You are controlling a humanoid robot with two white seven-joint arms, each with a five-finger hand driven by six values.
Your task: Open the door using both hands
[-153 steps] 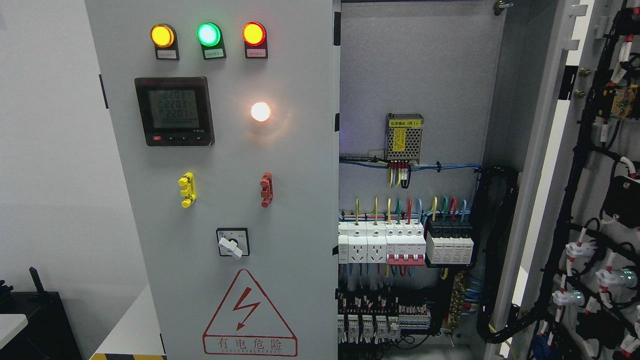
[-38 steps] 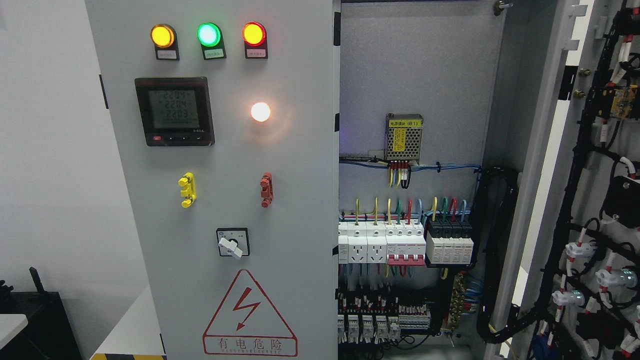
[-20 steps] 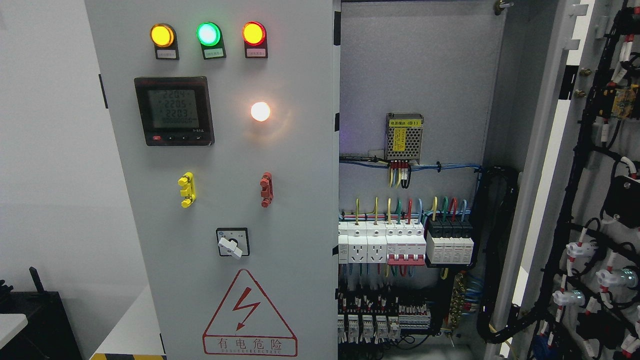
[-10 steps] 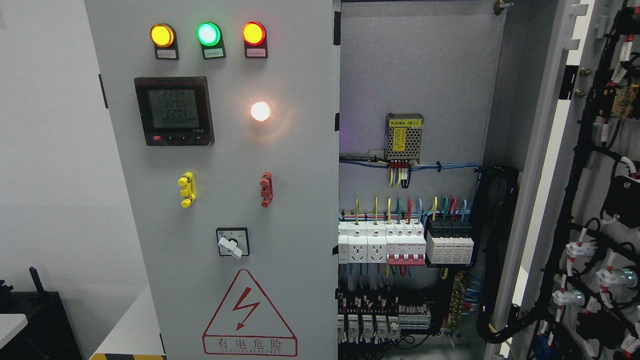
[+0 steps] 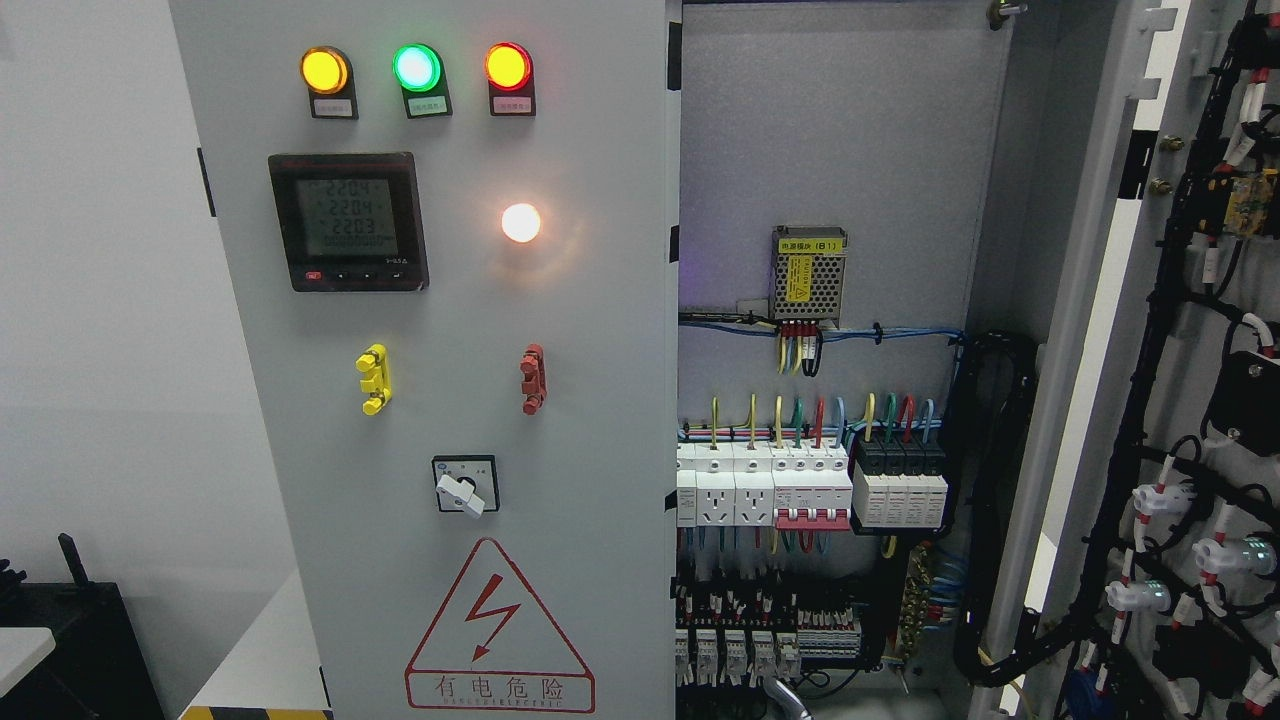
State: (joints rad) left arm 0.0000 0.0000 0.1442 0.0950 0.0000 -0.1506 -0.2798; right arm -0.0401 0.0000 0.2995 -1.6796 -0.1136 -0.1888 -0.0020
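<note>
The grey electrical cabinet fills the head view. Its left door is closed and carries three lamps, a meter, yellow and red latches and a rotary switch. The right door stands swung open at the right, its inner side hung with black wiring. Between the doors the cabinet interior shows breakers and terminals. A small grey rounded part of my right hand pokes up at the bottom edge, below the terminals; too little shows to tell its state. My left hand is out of view.
A white wall lies left of the cabinet. A black unit sits at the lower left, with a white surface beside the cabinet's foot. A power supply hangs on the back panel.
A grey part of my right hand has risen into view at the bottom edge. The meter digits flicker. Both doors stay as they were.
</note>
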